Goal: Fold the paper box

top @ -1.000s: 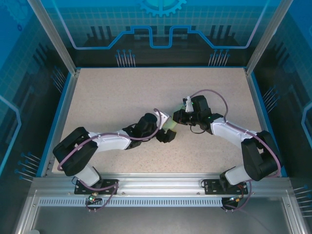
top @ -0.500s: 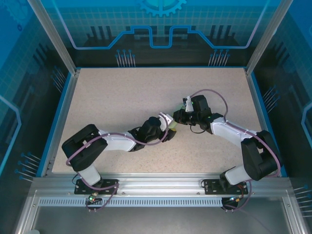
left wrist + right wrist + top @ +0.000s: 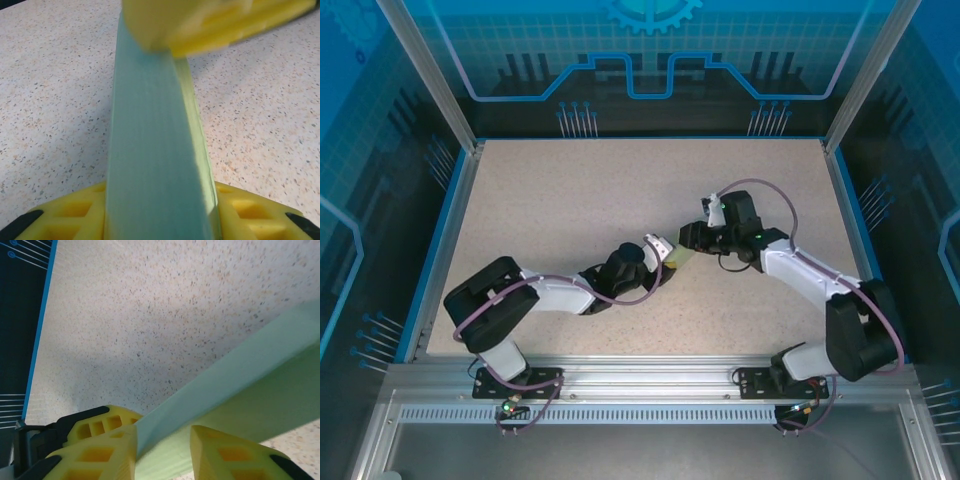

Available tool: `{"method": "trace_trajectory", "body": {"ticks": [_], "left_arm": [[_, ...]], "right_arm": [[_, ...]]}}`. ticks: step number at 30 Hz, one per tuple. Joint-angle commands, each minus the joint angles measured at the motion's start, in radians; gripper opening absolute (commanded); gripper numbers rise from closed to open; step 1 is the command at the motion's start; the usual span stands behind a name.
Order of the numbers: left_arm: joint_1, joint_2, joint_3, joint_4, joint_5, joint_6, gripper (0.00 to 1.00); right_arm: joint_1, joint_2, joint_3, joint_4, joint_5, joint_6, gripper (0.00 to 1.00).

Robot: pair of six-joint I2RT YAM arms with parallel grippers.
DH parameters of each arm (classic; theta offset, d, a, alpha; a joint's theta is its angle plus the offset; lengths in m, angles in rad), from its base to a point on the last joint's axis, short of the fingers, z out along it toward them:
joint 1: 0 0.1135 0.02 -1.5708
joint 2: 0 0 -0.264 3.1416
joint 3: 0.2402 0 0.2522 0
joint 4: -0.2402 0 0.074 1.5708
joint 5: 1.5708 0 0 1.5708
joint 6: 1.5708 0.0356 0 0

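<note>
Left end effector: the left end effector [image 3: 658,262] sits at mid-desk, reaching right. In the left wrist view its fingers [image 3: 65,212] flank the card on both sides with no gap showing, so it looks closed on the paper box.
Paper box: the paper box [image 3: 150,150] is a narrow, pale green folded body standing up between the left fingers. It lies between the two arms at the middle of the desk [image 3: 570,200], mostly hidden from above. A blurred yellow finger [image 3: 220,25] lies across its far end, probably the other arm's.
Right end effector: the right end effector [image 3: 692,240] meets the box from the right. In the right wrist view its two pads [image 3: 100,450] stand partly apart with green card filling the space between them. I cannot tell whether they press on it or merely straddle it.
Step in hand: a late one, in my judgement. The card already reads as a slim box, not a flat sheet, and both arms work on the same piece, the left one steadying it.
Next move: probably tucking or pressing down a remaining flap at the far end. That calls for a firm left hold that does not crush the thin walls, and a short, gentle push from the right along the crease.
</note>
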Motion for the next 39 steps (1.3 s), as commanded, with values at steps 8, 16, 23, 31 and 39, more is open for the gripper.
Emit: {"method": "trace_trajectory", "body": {"ticks": [8, 16, 23, 31, 39], "left_arm": [[0.165, -0.187, -0.038, -0.114, 0.268, 0.117, 0.34], [0.306, -0.224, 0.027, -0.285, 0.527, 0.213, 0.33], [0.351, -0.186, 0.090, -0.398, 0.627, 0.295, 0.33], [0.354, -0.165, 0.090, -0.382, 0.674, 0.309, 0.33], [0.355, -0.172, 0.084, -0.369, 0.668, 0.302, 0.33]], "right_arm": [[-0.064, -0.119, 0.162, -0.230, 0.000, -0.512, 0.48], [-0.070, -0.108, 0.169, -0.126, 0.033, -0.904, 0.50], [-0.127, -0.067, 0.199, -0.237, -0.060, -1.183, 0.50], [-0.140, 0.029, 0.230, -0.256, -0.148, -1.293, 0.49], [-0.106, 0.131, 0.274, -0.288, -0.057, -1.339, 0.36]]}}
